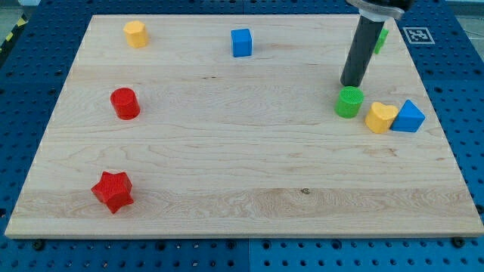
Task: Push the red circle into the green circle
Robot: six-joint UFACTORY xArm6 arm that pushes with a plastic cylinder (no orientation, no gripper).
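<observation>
At the view's right, my tip (350, 83) stands just above the green plastic circle (349, 102); contact is unclear. No fingers exist to open or close. The red plastic circle (125, 103) lies far left; approach its left side, then push rightward.

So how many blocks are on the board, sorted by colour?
Red: 2, the red circle and red star.
Yellow: 2, the yellow hexagon and yellow heart.
Blue: 2, the blue cube and blue triangle.
Green: 2, the green circle and a green block mostly hidden behind the rod.
Total: 8.
</observation>
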